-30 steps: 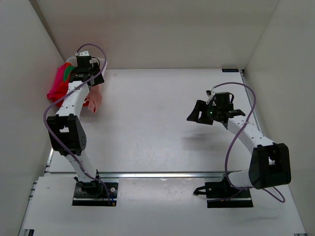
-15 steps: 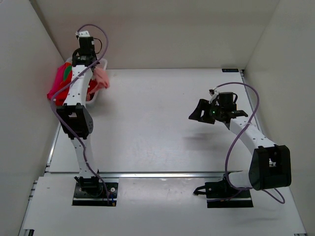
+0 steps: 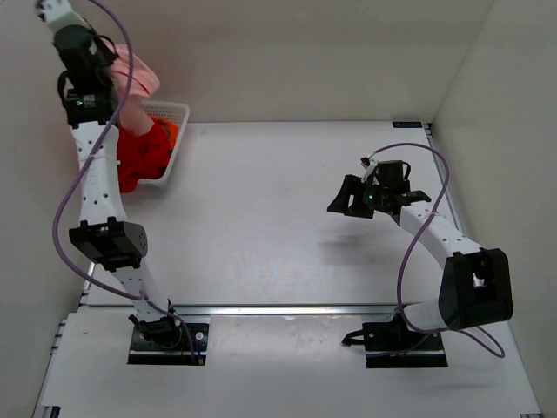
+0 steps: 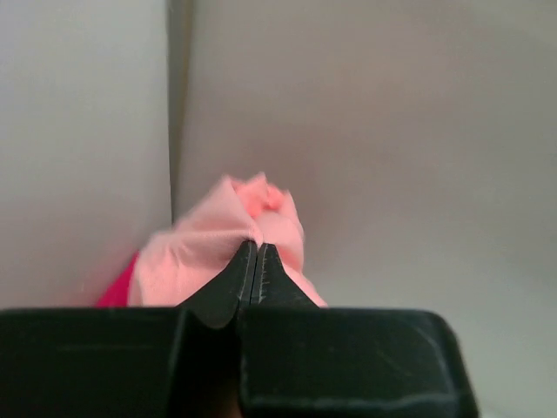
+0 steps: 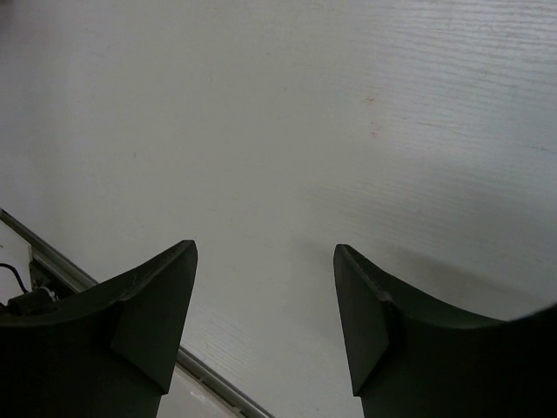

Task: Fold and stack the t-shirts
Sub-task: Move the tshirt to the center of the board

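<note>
One salmon-pink t-shirt (image 4: 196,261) is hanging from my left gripper (image 4: 253,254), clamped fully closed above the basket (image 3: 177,108); my right gripper (image 5: 264,252) is hovering wide open, empty.

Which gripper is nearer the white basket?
Left. Left gripper hangs above the basket, jaws shut on the pink shirt; right gripper hovers open far across the table.

Bright, even, diffuse light, soft faint shadows on table (image 3: 261,200), salmon-pink t-shirt (image 4: 193,254) blurred in left wrist view
</note>
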`<move>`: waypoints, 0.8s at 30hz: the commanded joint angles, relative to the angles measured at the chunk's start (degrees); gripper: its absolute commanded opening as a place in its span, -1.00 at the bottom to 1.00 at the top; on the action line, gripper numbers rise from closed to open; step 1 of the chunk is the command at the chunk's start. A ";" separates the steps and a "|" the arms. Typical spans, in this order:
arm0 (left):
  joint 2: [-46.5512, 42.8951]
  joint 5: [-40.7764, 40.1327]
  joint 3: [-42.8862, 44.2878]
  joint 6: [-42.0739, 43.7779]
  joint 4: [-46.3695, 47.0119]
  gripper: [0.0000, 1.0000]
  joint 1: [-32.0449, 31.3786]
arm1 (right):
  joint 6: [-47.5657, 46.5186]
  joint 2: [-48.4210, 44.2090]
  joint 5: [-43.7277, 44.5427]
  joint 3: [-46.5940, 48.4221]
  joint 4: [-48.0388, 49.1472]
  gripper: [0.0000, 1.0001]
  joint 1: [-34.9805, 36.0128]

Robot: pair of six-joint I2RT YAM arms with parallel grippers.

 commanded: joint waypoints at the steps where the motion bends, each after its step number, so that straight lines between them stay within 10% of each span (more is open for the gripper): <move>1: -2.02 7.68 8.28 -6.35 6.71 -1.00 4.97 | 0.81 0.78 0.59 3.62 0.53 0.23 1.40; 12: -19.39 41.42 -13.12 -14.44 16.62 -1.00 -9.78 | 0.29 -0.70 1.73 3.62 0.01 0.23 -1.75; 17: -25.92 51.54 -26.23 -31.83 29.80 -0.99 -8.40 | -1.74 -5.19 2.35 2.05 -1.76 0.20 -7.81; 20: -28.28 48.41 -31.76 -33.35 20.36 -0.96 -8.39 | -2.18 -7.04 1.73 1.34 -2.37 0.21 -9.67; 24: -35.66 46.01 -60.48 -36.50 21.02 -0.63 -8.12 | -3.14 -8.62 2.17 1.95 -3.25 0.20 -9.67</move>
